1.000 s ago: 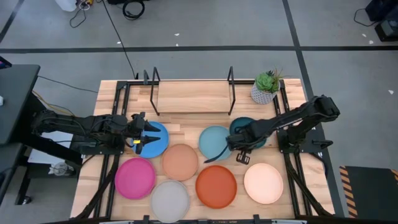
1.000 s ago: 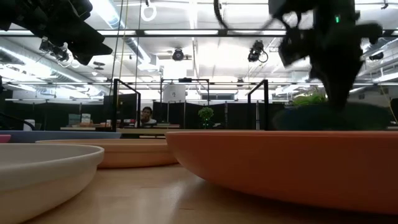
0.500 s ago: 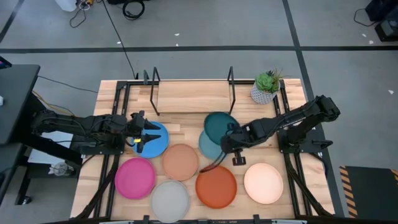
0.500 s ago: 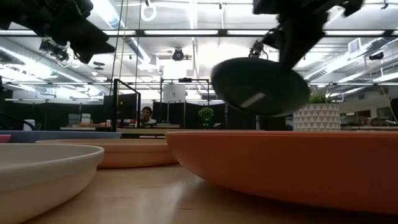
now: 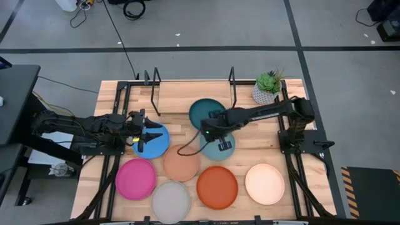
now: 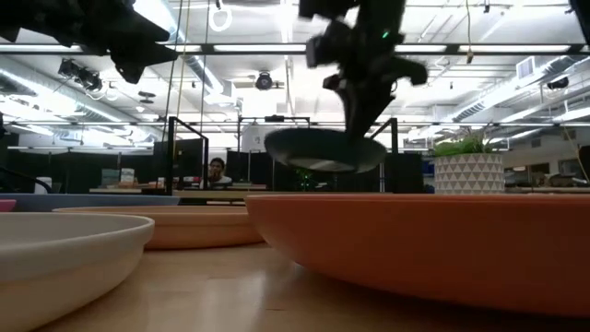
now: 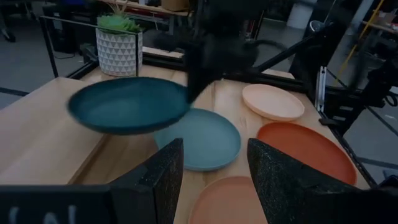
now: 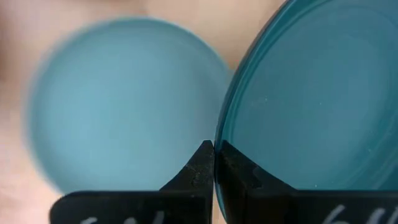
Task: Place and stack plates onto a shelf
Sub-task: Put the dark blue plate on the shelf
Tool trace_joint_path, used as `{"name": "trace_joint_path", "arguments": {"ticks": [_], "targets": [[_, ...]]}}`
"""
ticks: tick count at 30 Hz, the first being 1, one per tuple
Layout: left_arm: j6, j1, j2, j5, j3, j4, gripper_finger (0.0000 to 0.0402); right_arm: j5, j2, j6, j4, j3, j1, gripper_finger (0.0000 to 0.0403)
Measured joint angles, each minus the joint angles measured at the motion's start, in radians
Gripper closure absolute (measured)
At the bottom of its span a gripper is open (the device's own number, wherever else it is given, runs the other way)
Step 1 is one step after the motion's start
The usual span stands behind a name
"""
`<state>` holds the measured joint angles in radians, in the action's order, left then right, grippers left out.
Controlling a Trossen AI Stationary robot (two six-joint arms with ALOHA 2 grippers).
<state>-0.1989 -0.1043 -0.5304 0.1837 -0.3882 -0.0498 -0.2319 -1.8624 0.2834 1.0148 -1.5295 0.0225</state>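
The dark teal plate (image 5: pixel 205 113) hangs in the air over the front edge of the shelf (image 5: pixel 187 97), held by my right gripper (image 8: pixel 214 148), which is shut on it. It also shows in the low view as the dark teal plate (image 6: pixel 323 150) and in the left wrist view as the dark teal plate (image 7: pixel 127 104). My left gripper (image 7: pixel 214 180) is open and hovers over the blue plate (image 5: pixel 156 140). The pale blue plate (image 5: pixel 220 149), tan plate (image 5: pixel 181 161), pink plate (image 5: pixel 136 178), grey plate (image 5: pixel 170 200), orange plate (image 5: pixel 217 186) and cream plate (image 5: pixel 265 183) lie flat on the table. My right gripper pinches the dark teal plate's rim (image 8: pixel 222 134) between its two fingers, on the plate's near right side. The fingers (image 6: pixel 364 97) come slanting down from above and from the table's right. The plate is lifted clear and sits nearly level.
A potted plant (image 5: pixel 267 87) stands at the shelf's right end, beside the right black upright (image 5: pixel 232 81); the left upright (image 5: pixel 155 82) stands at the other end. The shelf plank between them is bare. A person sits far off in the room (image 6: pixel 218 171).
My right gripper has lifted the dark teal plate off the table near the plant and carried it toward the table's left and far edge, up to the shelf's front. The plate was tilted mid-way and is now nearly level. The pale blue plate has stayed put.
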Motion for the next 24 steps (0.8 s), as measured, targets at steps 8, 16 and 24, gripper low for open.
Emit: {"name": "trace_joint_path", "arguments": {"ticks": [8,16,24], "targets": [[-0.026,0.0,0.001,0.0,0.0,-0.018,0.0217,-0.036,-0.07,0.049,0.028,-0.041,-0.113,0.0385],[-0.026,0.0,0.0,-0.001,0.0,-0.027,0.0217,-0.031,-0.068,0.085,-0.009,-0.039,-0.21,0.0385],[-0.026,0.0,0.0,-0.001,0.0,-0.04,0.0217,0.042,-0.068,0.095,-0.057,-0.038,-0.278,0.0385]]}}
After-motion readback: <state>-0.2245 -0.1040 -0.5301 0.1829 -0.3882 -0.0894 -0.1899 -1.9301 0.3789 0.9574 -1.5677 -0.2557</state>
